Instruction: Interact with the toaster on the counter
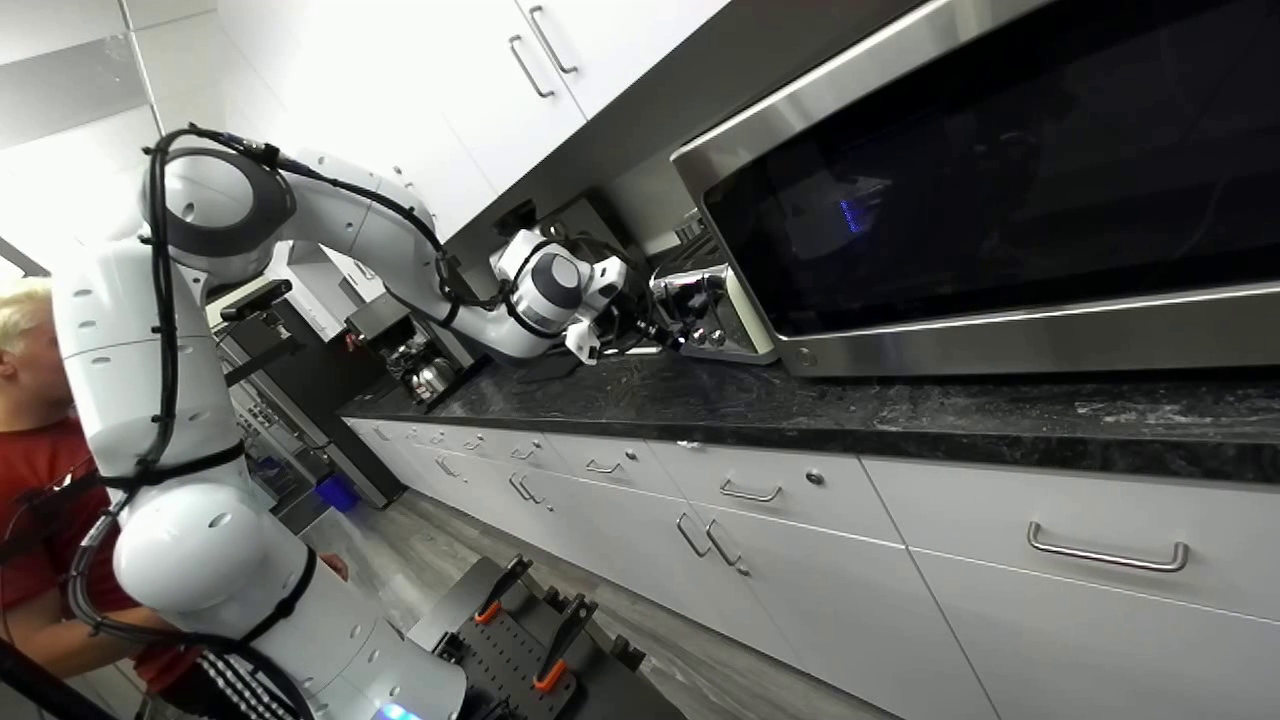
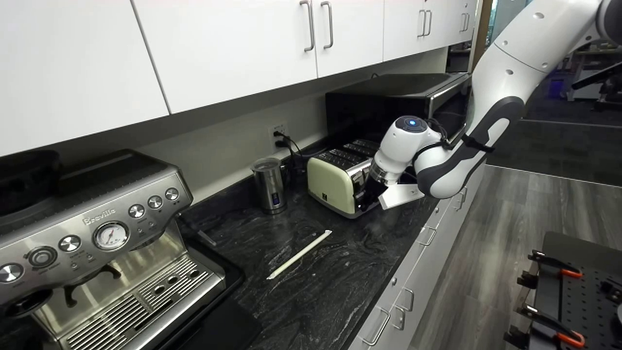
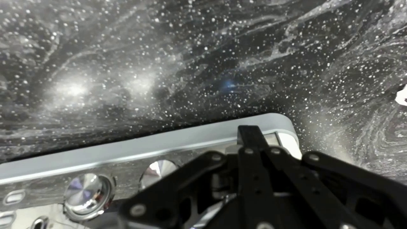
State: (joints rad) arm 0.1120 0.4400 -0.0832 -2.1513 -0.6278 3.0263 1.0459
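Observation:
The toaster [image 2: 329, 188] has a cream end panel, a silver front and dark slots on top; it stands on the dark counter [image 2: 311, 296], and also shows beside the microwave in an exterior view [image 1: 745, 315]. In the wrist view its grey base rim [image 3: 127, 148] and round silver knobs [image 3: 86, 194] show. My gripper [image 3: 252, 138] is shut, its black fingertips together, with nothing seen between them. It is at the toaster's front near the corner by the cream end, low down, as both exterior views show [image 1: 680, 340] [image 2: 360, 203]. Whether it touches is unclear; the arm hides part of the front.
A large microwave [image 1: 990, 190] stands close beside the toaster. A steel jug [image 2: 269, 187] and a wrapped straw [image 2: 300, 254] are on the counter, with an espresso machine [image 2: 116, 238] farther along. White upper cabinets [image 2: 243, 53] hang above. A person [image 1: 40, 440] is behind the arm.

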